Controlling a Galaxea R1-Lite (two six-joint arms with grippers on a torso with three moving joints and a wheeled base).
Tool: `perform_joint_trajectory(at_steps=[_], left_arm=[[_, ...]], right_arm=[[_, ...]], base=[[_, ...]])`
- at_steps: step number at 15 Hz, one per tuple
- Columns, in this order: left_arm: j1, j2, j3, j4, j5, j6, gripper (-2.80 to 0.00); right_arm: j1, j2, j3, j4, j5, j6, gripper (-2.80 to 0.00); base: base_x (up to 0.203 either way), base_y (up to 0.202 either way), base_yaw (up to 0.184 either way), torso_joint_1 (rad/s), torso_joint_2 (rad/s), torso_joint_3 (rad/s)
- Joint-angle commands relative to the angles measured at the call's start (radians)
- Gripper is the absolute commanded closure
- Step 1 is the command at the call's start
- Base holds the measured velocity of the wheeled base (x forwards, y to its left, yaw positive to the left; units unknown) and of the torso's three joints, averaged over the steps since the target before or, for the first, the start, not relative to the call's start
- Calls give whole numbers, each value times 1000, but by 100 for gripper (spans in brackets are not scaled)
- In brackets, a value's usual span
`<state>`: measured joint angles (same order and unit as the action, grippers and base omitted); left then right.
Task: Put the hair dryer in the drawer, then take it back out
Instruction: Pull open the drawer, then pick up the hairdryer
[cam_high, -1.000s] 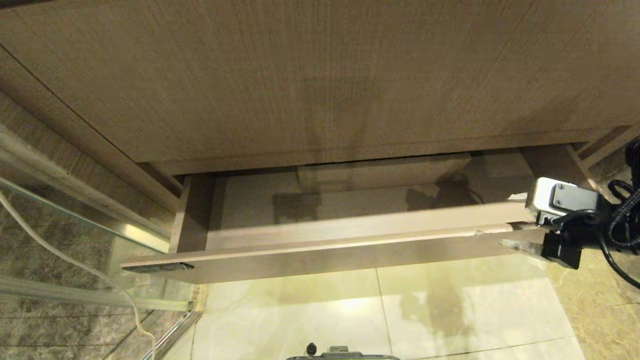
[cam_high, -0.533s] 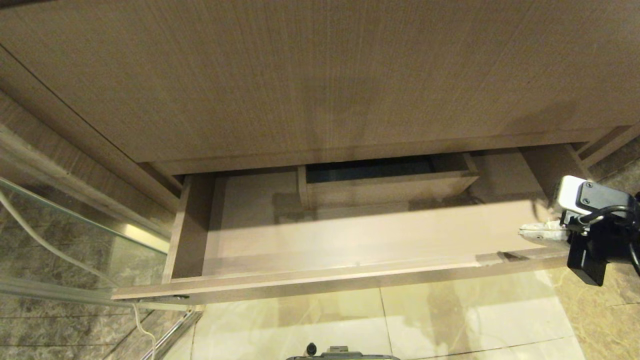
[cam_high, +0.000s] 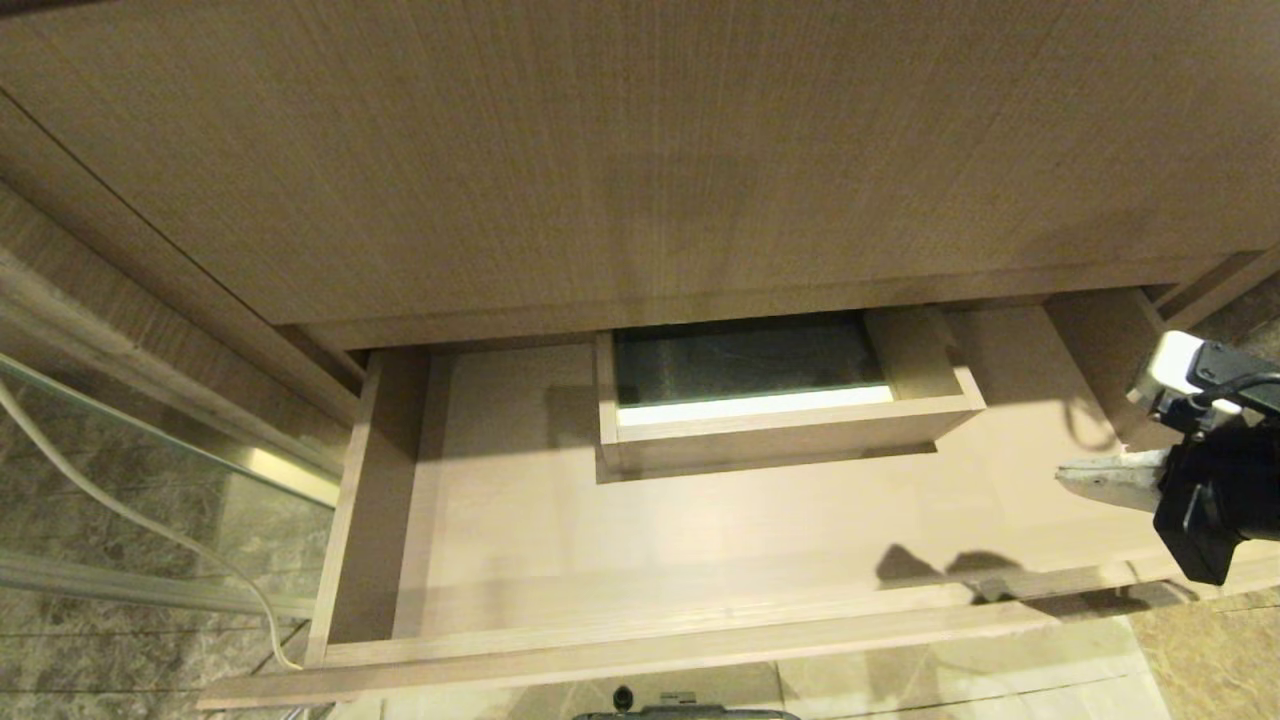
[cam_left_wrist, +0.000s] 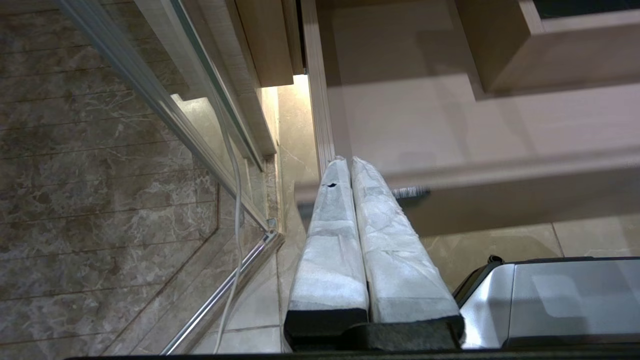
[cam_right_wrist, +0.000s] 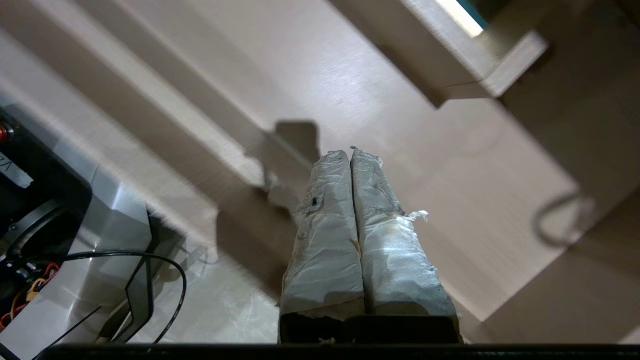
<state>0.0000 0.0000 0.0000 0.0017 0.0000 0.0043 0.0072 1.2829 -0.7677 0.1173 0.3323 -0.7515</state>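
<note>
Beige drawer (cam_high: 700, 540) stands open, closed right pincer (cam_high: 1075, 478) above.

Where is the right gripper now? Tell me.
In the head view the right gripper is at the right edge, shut and empty, over the right end of the open drawer, just behind its front panel.

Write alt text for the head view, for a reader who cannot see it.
An open drawer with nothing loose in it, beige with a boxed cut-out at its back, juts from under a wood-grain panel. The right gripper, fingers shut, hovers over its right end. A white cord trails on the floor at left.
</note>
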Motion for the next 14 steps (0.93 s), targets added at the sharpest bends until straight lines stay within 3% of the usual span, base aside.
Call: perform_joint_trajectory(at_steps=[1,3,6,9,11,14], left_arm=[[0,-1,2,0,0,0,0],[0,0,2,0,0,0,0],[0,0,2,0,0,0,0],[0,0,2,0,0,0,0],[0,0,2,0,0,0,0],[0,0,2,0,0,0,0]], right_arm=[[-24,-37,7,2,1,-5,0],[-30,-49,30,-4,4,10,0],[-30,-87,76,-34,2,170,0],[-30,-145,129,-40,-48,214,0],[-28,-255,199,-57,-68,306,0],[-14,-522,367,-73,-169,458,0]], base=[[0,0,0,0,0,0],[0,0,0,0,0,0],[0,0,0,0,0,0],[0,0,0,0,0,0],[0,0,0,0,0,0],[0,0,0,0,0,0]])
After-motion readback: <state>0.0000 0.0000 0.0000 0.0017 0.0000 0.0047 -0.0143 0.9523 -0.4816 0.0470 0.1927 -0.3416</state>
